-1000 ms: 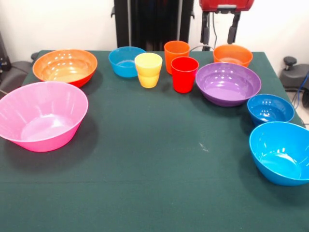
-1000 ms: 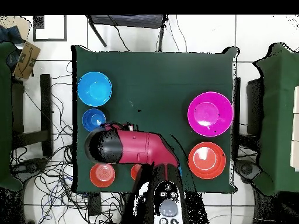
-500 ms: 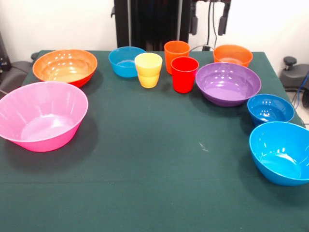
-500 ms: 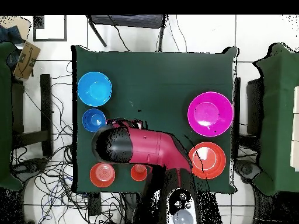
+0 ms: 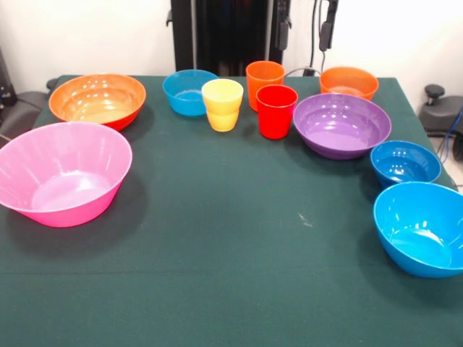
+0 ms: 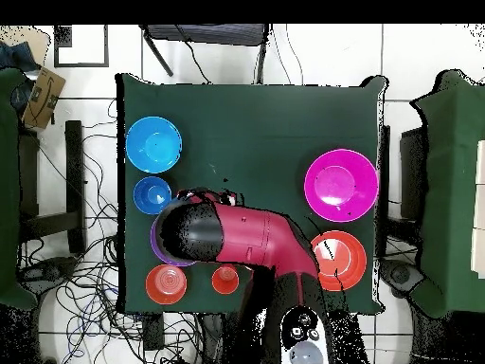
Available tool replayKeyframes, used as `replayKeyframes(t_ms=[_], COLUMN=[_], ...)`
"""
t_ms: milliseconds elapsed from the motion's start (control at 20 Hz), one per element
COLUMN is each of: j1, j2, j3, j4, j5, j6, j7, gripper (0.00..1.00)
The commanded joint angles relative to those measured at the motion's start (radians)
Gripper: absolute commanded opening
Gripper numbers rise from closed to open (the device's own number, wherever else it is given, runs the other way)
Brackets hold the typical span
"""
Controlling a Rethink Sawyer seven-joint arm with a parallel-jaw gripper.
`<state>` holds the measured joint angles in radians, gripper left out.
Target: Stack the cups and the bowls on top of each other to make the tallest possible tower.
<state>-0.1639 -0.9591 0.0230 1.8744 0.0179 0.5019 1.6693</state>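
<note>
Front view: cups, yellow [image 5: 222, 104], orange [image 5: 265, 79], red [image 5: 276, 110], stand clustered at upper centre; bowls ring them, pink [image 5: 61, 173] at left, purple [image 5: 341, 124] at right. Nothing is stacked. Gripper [image 5: 302, 25] at top edge; it is open and empty.

White wall [image 5: 87, 36] behind green table [image 5: 217, 238]. Tiled floor [image 6: 417, 52] with tangled cables [image 6: 90, 275] at 9 o'clock. Cardboard box [image 6: 43, 95] at 10 o'clock.

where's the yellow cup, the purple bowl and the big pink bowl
yellow cup [image 5: 222, 105], front view, on its outer wall below the rim
purple bowl [image 5: 341, 124], front view, on its inner floor
big pink bowl [image 5: 61, 175], front view, on its inner wall; also [image 6: 341, 184], overhead view, on its floor
</note>
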Motion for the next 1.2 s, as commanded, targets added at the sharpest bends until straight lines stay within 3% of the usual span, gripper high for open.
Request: replayKeyframes(t_ms=[50,400,700,950,1200], j1=[-0.021,-0.129,-0.195,-0.217,-0.201], j2=[0.013,-0.051,-0.066,-0.038,0.049], j3=[0.083,0.124,0.166,0.181,0.151], j4=[0.001,0.134,0.202,0.211,0.189], j5=[-0.051,-0.08,-0.111,-0.158,-0.256], j6=[0.089,0.034,-0.023,-0.078,-0.169], j7=[-0.012,-0.125,-0.141,-0.11,-0.045], gripper=[1.0,1.0,1.0,1.0,1.0])
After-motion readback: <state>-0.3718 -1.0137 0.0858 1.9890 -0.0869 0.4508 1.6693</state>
